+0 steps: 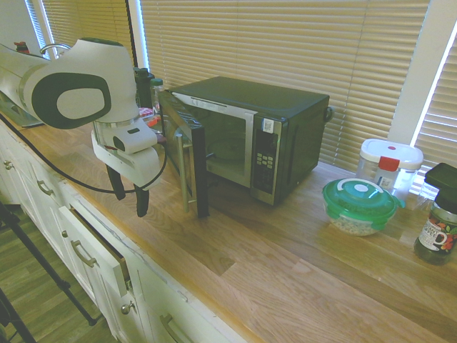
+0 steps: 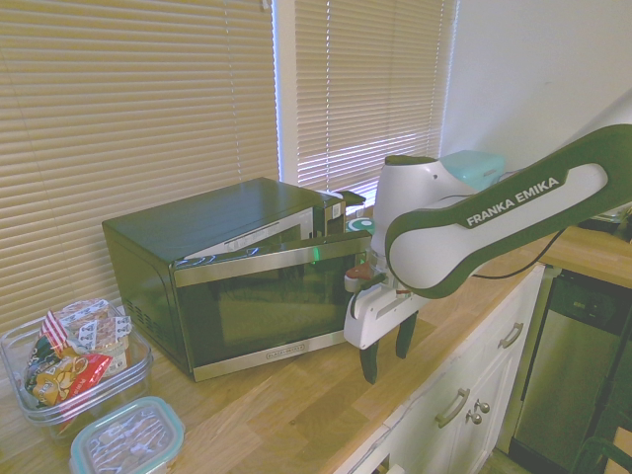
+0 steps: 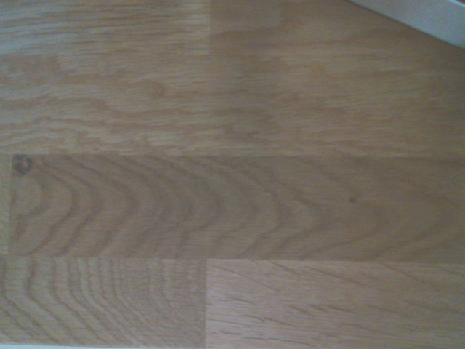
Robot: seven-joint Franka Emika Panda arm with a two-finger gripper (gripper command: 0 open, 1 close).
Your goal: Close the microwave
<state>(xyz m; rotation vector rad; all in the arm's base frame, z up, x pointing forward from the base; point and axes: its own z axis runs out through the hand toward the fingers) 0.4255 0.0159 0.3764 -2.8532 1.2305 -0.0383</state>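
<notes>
The black microwave (image 1: 275, 132) with steel trim stands on the wooden counter (image 1: 285, 264), against the blinds. Its dark glass door (image 1: 187, 161) is swung far out toward the counter's front, with the silver handle (image 1: 183, 171) on its outer face. My gripper (image 1: 128, 194) hangs just above the counter, a short way off the door's outer side and not touching it. Its fingers are open and empty. From the other side, the gripper (image 2: 387, 355) shows beside the free edge of the door (image 2: 262, 311). The wrist view holds wood grain (image 3: 232, 189) and a pale strip in the top right corner.
Right of the microwave stand a green-lidded bowl (image 1: 359, 206), a white container with a red clip (image 1: 389, 163) and a dark jar (image 1: 439, 225). A snack tub (image 2: 69, 360) and a blue-lidded box (image 2: 128, 439) sit near the counter's end. A drawer (image 1: 96, 246) is slightly ajar.
</notes>
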